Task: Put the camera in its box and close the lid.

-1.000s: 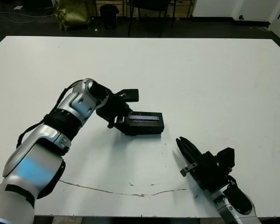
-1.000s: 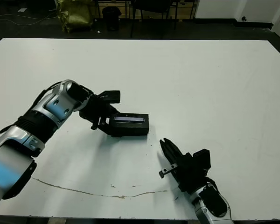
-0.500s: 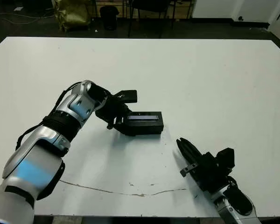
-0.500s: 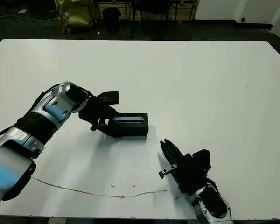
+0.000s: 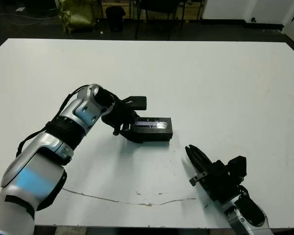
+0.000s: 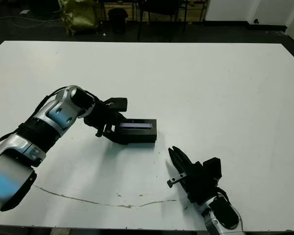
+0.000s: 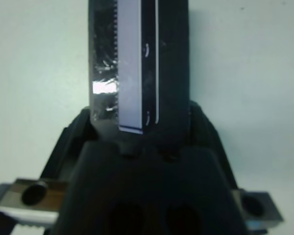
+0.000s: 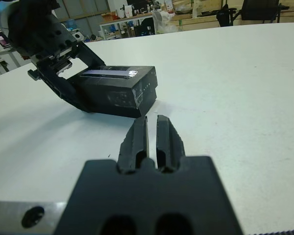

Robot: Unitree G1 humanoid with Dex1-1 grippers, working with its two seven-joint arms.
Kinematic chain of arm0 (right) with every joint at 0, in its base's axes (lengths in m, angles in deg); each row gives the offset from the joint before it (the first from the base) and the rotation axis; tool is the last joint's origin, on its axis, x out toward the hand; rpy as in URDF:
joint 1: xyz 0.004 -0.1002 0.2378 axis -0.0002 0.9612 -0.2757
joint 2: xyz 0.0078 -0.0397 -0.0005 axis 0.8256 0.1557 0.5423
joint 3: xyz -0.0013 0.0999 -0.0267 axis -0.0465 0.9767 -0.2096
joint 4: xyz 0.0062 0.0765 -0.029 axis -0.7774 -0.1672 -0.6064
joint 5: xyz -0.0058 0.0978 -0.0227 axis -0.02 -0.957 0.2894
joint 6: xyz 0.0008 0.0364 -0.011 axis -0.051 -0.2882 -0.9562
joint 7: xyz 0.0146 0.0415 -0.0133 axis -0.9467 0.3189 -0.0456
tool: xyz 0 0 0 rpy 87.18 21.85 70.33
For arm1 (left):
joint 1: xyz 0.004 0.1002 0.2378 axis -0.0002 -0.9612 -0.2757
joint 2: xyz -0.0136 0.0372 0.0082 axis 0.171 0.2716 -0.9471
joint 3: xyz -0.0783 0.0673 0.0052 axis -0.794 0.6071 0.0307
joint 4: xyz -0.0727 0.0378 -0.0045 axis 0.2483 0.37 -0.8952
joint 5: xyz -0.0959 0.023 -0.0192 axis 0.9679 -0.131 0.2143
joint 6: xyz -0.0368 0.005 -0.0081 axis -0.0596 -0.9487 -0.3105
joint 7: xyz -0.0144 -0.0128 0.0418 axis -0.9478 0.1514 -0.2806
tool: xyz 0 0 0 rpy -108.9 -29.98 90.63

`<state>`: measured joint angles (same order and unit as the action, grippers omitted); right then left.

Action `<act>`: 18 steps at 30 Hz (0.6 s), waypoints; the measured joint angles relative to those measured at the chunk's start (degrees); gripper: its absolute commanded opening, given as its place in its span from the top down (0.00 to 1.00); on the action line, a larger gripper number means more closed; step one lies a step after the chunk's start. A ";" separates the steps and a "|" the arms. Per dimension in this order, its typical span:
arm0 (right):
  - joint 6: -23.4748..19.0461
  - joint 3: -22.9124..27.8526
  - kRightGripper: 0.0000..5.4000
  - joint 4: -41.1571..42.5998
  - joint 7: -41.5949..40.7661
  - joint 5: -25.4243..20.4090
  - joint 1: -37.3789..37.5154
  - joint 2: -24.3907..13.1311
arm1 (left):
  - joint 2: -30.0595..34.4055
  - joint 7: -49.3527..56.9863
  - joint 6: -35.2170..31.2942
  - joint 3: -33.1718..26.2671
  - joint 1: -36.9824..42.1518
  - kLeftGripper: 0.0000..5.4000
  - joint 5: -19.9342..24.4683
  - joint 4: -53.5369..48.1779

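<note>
Lid (image 5: 154, 124) seated on box (image 5: 152, 134); box end clamped by left gripper (image 5: 129, 128). Right gripper (image 5: 193, 157) fingers held together, apart from box.

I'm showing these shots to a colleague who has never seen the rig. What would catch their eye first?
Most likely the black box with the pale-striped lid on top, mid-table, gripped at one end by the left gripper. Next, the right gripper, fingers together, resting apart near the table's front edge.
</note>
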<state>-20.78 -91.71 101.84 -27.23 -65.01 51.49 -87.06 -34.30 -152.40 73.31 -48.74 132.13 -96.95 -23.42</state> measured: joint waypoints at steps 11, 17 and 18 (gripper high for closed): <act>-0.70 -0.34 1.00 0.63 0.43 0.46 0.10 0.08 | 0.25 -1.05 -2.54 3.50 0.45 0.52 -2.58 -4.76; -0.67 -0.22 1.00 0.15 -0.02 -0.41 0.11 0.18 | 0.05 -1.13 -3.23 3.58 0.70 0.52 -2.65 -3.88; -0.67 -0.22 1.00 0.18 0.00 -0.40 0.11 0.16 | -0.06 -1.35 -3.26 3.58 0.93 0.52 -2.61 -3.30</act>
<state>-21.45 -91.93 102.01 -27.23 -65.40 51.60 -86.90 -34.36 -153.75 70.05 -45.16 133.06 -99.56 -26.72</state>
